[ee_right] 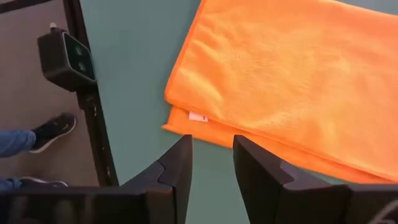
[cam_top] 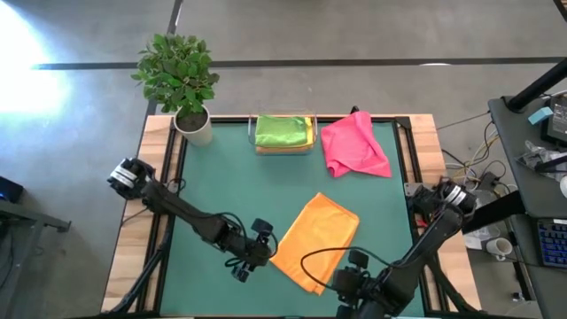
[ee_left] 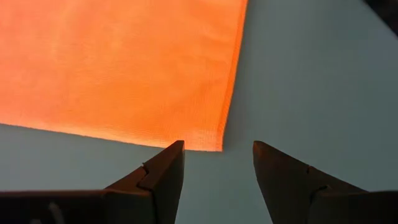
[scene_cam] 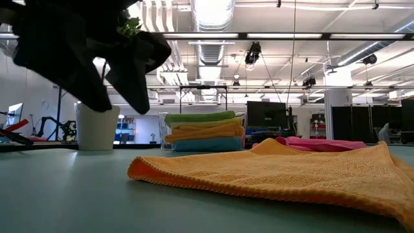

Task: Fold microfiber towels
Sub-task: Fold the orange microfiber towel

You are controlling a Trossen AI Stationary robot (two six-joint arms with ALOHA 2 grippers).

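The orange towel (cam_top: 316,242) lies folded double near the surface's (cam_top: 230,186) front edge, its lower layer peeking out along one side. The left gripper (ee_left: 217,163) hovers at a corner of it, fingers part open; the right gripper (ee_right: 212,155) hangs by the front corner, fingers narrowly parted, empty. At the back edge, a clear tray (cam_top: 284,147) holds stacked towels (scene_cam: 204,131), mostly hidden beneath the green one (cam_top: 280,130). A pink towel (cam_top: 354,146) lies crumpled beside it.
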